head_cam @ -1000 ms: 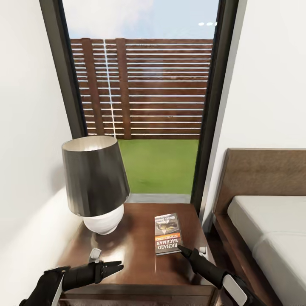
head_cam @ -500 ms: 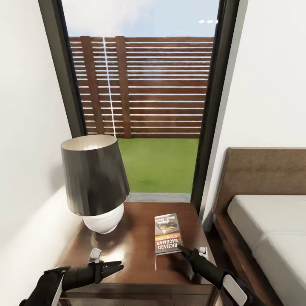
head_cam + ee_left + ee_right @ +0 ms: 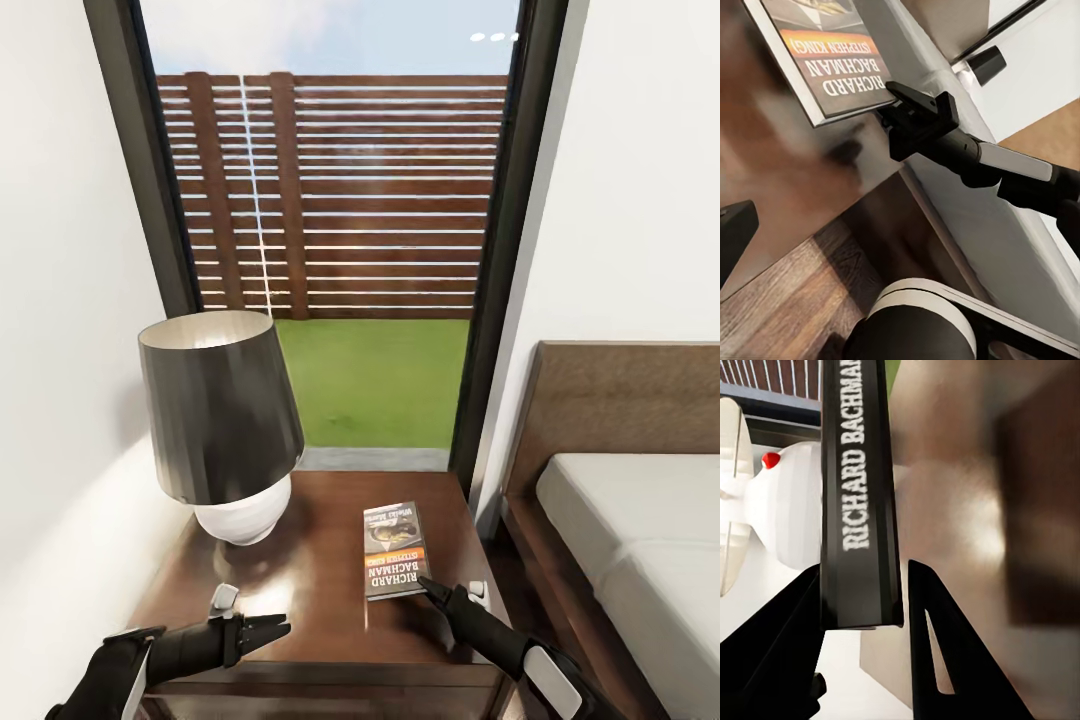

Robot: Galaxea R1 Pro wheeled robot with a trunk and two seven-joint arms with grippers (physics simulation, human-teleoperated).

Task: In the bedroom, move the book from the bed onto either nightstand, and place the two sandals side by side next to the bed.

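A: Head view. The book is held above the nightstand, long axis running away from the robot, beside the lamp. Right pincer sits at the book's near corner; left pincer is well apart, tips open.

B: Left wrist view?

A: Right pincer tips meet the book's edge.

B: Right wrist view?

A: Fingers spread either side of the spine, holding the book. Not yet releasing; the right arm is nearer.

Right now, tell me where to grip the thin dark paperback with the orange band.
Pinch the thin dark paperback at its near right corner, from the front: it is held above the glossy brown nightstand, its edge between the right gripper's fingers.
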